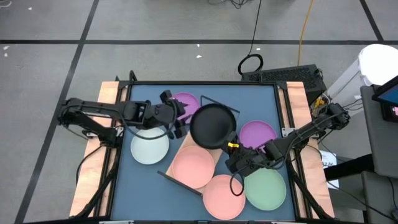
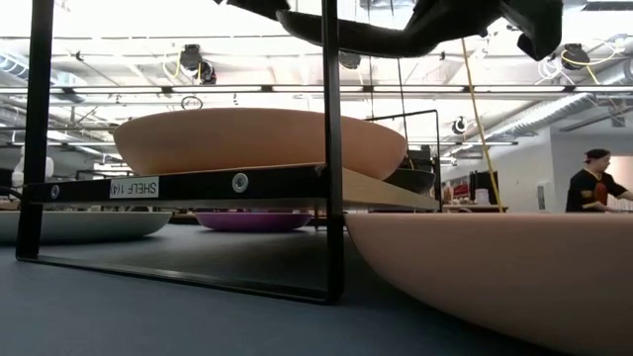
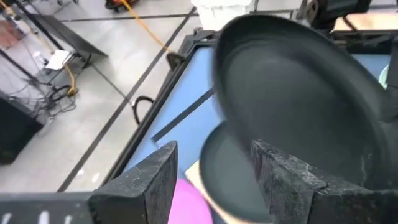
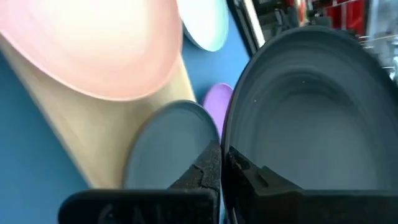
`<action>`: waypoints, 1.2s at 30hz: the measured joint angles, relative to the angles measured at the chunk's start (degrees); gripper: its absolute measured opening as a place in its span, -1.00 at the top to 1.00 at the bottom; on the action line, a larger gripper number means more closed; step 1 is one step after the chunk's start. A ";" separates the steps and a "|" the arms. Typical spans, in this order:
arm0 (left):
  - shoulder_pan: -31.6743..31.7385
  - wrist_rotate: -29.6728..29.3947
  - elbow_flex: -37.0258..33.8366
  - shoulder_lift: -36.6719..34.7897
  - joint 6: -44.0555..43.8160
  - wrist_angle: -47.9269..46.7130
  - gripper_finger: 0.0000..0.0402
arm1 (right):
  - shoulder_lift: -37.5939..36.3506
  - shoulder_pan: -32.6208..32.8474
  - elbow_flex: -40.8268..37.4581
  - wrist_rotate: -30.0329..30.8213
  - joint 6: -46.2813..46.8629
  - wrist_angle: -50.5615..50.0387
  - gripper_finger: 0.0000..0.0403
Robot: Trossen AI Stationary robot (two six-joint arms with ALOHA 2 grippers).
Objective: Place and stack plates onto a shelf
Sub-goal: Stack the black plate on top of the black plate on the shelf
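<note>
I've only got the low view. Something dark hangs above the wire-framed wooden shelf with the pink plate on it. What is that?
Observer: A round matte black plate, lifted in the air over one end of the light wooden shelf.
Operator: Which arm has it?
Observer: The right gripper, shut on the plate's rim.
Operator: And the left one?
Observer: The left gripper is open, its fingers apart next to that same plate.
</note>
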 joint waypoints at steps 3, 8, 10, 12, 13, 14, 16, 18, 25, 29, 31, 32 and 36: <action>-0.73 -0.06 0.00 -1.91 -2.05 -5.95 -0.04 | 0.00 -0.16 0.02 -5.08 2.49 0.46 1.00; -3.94 -4.14 -2.33 -6.30 -4.73 -7.91 -0.04 | 0.00 -1.62 0.04 -11.15 7.21 0.47 1.00; -5.47 -5.01 -5.27 -9.39 -4.72 -6.69 -0.04 | 0.00 -2.32 0.04 -11.76 8.25 0.48 1.00; -6.51 -6.03 -9.02 -12.49 -4.71 -3.59 -0.04 | 0.00 -3.61 0.04 -14.53 9.58 0.64 1.00; -6.83 -6.75 -11.28 -14.13 -4.70 -1.10 -0.04 | 0.00 -4.43 0.04 -16.16 10.19 0.67 1.00; -7.12 -7.27 -13.53 -15.67 -4.62 1.39 -0.04 | 0.00 -5.41 0.04 -17.88 10.79 0.72 1.00; -7.47 -7.52 -18.34 -18.65 -2.90 8.79 -0.04 | 0.00 -7.61 0.04 -20.42 11.92 0.71 1.00; -7.96 -7.39 -23.17 -21.22 0.15 15.30 -0.04 | 0.00 -9.75 0.04 -21.68 12.10 0.78 1.00; -8.37 -6.86 -32.48 -25.70 4.89 25.55 -0.04 | 0.02 -15.52 0.04 -28.83 16.97 0.68 1.00; -8.37 -6.83 -32.94 -26.43 4.74 25.29 -0.04 | 0.88 -17.19 0.03 -30.01 19.56 0.94 1.00; -8.53 -6.83 -32.94 -26.53 4.51 25.32 -0.04 | 1.58 -17.91 0.02 -30.62 20.00 1.69 1.00; -8.59 -6.80 -32.94 -26.49 4.36 25.06 -0.04 | 1.74 -18.12 0.02 -30.78 20.28 1.82 1.00; -8.64 -6.77 -32.96 -26.45 4.29 24.27 -0.04 | 3.27 -19.32 0.00 -30.73 21.69 1.93 1.00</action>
